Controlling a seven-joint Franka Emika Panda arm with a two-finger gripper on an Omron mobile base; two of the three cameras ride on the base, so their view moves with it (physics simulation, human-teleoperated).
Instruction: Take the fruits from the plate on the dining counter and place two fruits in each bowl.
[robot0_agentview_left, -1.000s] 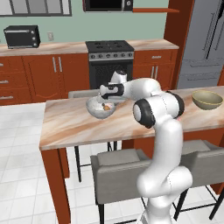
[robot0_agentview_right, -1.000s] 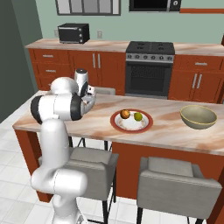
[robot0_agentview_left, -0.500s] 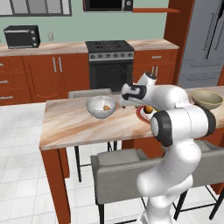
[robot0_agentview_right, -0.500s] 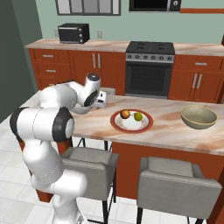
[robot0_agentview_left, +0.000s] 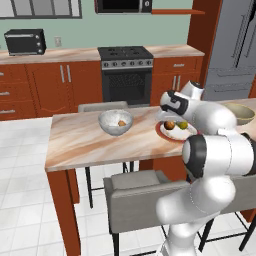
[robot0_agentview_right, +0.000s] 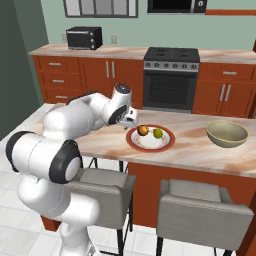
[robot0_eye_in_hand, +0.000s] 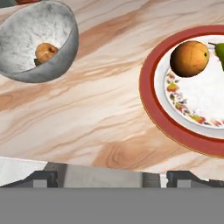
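Kitchen scene, taken from nearest to farthest. Two grey stools (robot0_agentview_right: 202, 210) stand tucked against the near edge of the dining counter (robot0_agentview_left: 85, 145), between the robot's base and the marble top. Over that top the gripper (robot0_agentview_right: 131, 120) hangs just beside the near-left rim of the plate (robot0_agentview_right: 133, 144), between the plate and the whitish-grey bowl (robot0_agentview_left: 115, 121); its finger tips (robot0_eye_in_hand: 43, 178) sit wide apart at the bottom of the hand view with nothing between them, so the jaws are open and empty. On the plate lie an orange fruit (robot0_eye_in_hand: 189, 58) and, just beside it to the right, a yellow-green fruit (robot0_agentview_right: 158, 133). One small orange-brown fruit (robot0_eye_in_hand: 46, 51) rests inside the whitish-grey bowl. Well apart on the other side of the plate stands the olive-tan bowl (robot0_agentview_right: 227, 133), whose inside looks bare. Beyond the counter, a chair back (robot0_agentview_left: 102, 106) shows, then the red-brown cabinets (robot0_agentview_right: 95, 77), the stove (robot0_agentview_right: 171, 76) and a black toaster oven (robot0_agentview_left: 24, 41) against the green wall.
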